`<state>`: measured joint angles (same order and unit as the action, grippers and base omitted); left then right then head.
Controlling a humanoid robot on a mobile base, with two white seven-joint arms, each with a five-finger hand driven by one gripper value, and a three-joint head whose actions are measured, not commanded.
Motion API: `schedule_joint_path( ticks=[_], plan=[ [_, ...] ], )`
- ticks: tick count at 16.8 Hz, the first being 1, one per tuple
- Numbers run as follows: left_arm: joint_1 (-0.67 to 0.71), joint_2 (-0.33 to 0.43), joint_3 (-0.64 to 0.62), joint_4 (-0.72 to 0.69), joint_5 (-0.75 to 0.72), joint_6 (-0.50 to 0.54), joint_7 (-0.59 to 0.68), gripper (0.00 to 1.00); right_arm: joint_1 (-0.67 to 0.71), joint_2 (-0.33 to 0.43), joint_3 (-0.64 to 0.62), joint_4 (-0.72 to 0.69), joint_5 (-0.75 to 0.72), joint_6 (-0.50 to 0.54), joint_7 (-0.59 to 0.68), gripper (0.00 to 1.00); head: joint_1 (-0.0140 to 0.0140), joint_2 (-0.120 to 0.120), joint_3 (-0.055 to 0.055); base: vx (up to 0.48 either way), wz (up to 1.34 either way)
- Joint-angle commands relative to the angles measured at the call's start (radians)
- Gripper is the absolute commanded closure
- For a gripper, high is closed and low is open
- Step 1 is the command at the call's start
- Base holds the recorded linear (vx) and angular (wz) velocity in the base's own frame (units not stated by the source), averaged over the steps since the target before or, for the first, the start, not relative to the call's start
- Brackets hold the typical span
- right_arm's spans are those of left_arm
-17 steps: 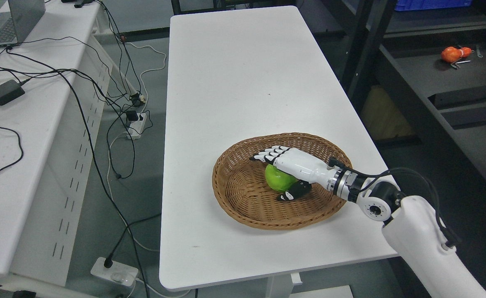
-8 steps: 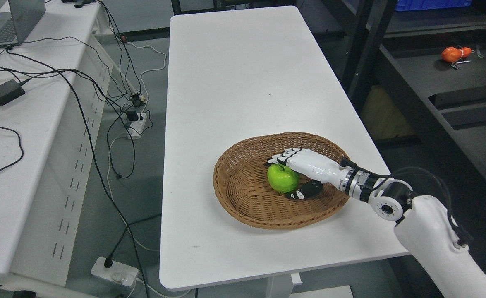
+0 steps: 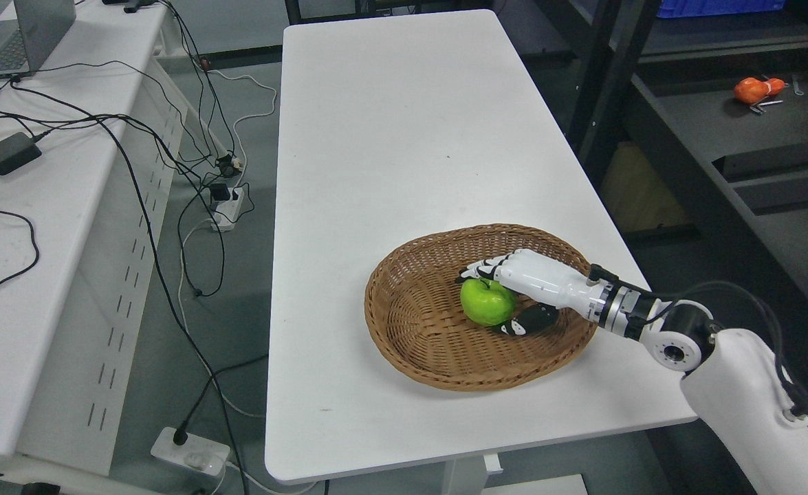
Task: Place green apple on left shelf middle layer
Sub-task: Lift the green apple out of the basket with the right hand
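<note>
Right hand (image 3: 514,292) is reaching low into the wicker basket (image 3: 410,344) on the table (image 3: 390,124), fingers (image 3: 486,268) curling over the green apple (image 3: 488,302), thumb tucked just below it, so it's gripping the fruit.

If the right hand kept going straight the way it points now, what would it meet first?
The right hand points up-left across the basket and is already curled around the apple. Straight on, it would probably meet the basket's far-left wall first, then bare table; depth is unclear.
</note>
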<state>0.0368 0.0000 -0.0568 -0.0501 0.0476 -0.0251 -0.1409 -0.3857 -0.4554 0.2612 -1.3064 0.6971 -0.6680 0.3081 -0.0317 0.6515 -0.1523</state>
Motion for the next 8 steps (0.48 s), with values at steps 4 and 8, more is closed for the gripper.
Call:
schedule_joint_path(
  ticks=[4,8],
  plan=[
    [0.000,0.017,0.000,0.001,0.000,0.001,0.000,0.00,0.137,0.275,-0.505,-0.218,0.002,0.108,-0.231,1.00,0.0000,0.000,0.000,0.000,0.00],
    [0.000,0.017,0.000,-0.001,0.000,0.001,0.000,0.00,0.257,0.322,-0.536,-0.286,0.002,0.310,-0.455,1.00,0.0000,0.000,0.000,0.003,0.00]
  ],
)
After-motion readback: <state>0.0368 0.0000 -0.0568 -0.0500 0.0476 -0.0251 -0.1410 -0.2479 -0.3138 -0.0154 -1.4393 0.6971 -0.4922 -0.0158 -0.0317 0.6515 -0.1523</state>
